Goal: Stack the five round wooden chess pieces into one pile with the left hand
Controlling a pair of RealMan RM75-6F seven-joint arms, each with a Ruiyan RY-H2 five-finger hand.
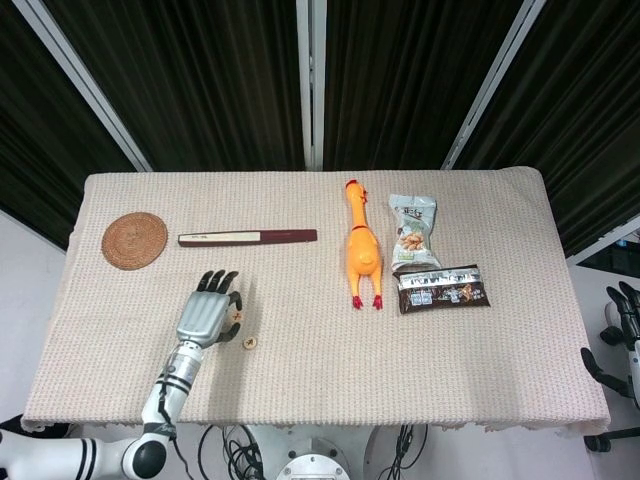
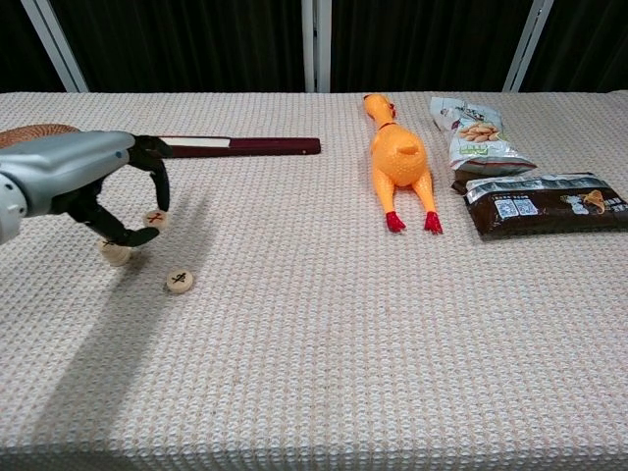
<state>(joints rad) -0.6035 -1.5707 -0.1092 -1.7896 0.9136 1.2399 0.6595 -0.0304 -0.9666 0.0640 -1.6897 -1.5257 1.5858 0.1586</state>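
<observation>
- Where the head view looks down on the cloth-covered table (image 1: 300,390), the left hand (image 1: 208,318) hovers over its left-centre part, fingers pointing to the far edge, a piece (image 1: 236,311) showing at their right side.
- A loose piece (image 1: 249,343) lies flat just right of the hand, apart from it, with bare cloth running from it to the near edge and rightward.
- A coaster (image 1: 134,240) sits near the left edge; a closed fan (image 1: 247,237) lies beyond the hand.
- A rubber chicken (image 1: 362,250) and two snack packs (image 1: 420,232) (image 1: 443,288) fill the middle right; the right side beyond them is bare.
- The right hand (image 1: 625,315) hangs off the table's right edge, fingers apart, holding nothing.
- In the chest view, the left hand (image 2: 93,186) is raised, pinching a piece (image 2: 154,219) between thumb and fingertip.
- Under it a short stack of pieces (image 2: 116,254) stands on the cloth; how many I cannot tell.
- The loose piece (image 2: 180,282) lies near the stack, on its right and nearer the camera, not touching.
- The cloth in front is bare to the near edge.
</observation>
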